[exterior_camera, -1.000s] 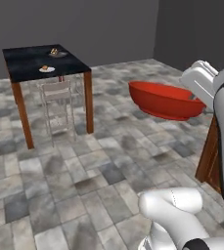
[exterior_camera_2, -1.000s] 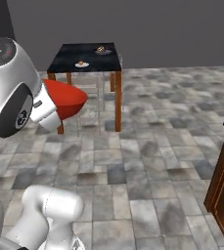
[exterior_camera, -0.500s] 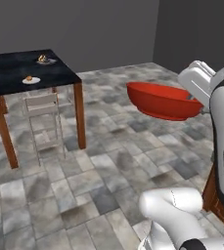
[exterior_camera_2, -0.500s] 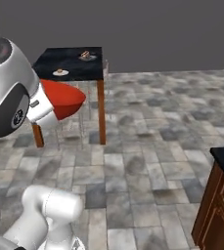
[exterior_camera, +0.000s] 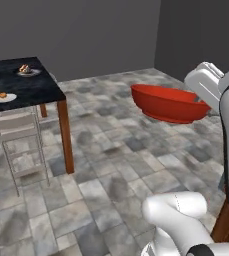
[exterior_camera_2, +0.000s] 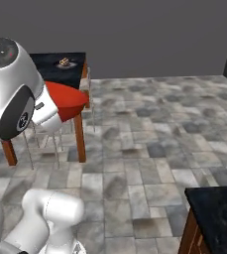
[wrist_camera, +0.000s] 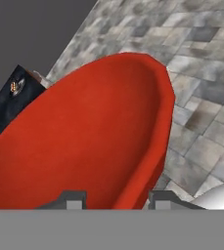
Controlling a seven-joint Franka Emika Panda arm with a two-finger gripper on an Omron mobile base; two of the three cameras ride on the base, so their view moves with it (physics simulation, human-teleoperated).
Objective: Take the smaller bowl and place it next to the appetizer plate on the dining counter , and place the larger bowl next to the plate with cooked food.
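A pale grey stool (exterior_camera: 19, 142) with thin legs is standing tucked under the near edge of the black-topped table, between its wooden legs, and its slim legs are showing again in the right base view (exterior_camera_2: 41, 144). Mottled grey stone tiles (exterior_camera: 111, 165) are covering the whole floor. Plain dark grey walls (exterior_camera: 81, 35) are closing off the room behind, meeting at a corner. At the lower right of the right base view, a black worktop (exterior_camera_2: 219, 211) is sitting on a reddish-brown wooden cabinet (exterior_camera_2: 190, 239)
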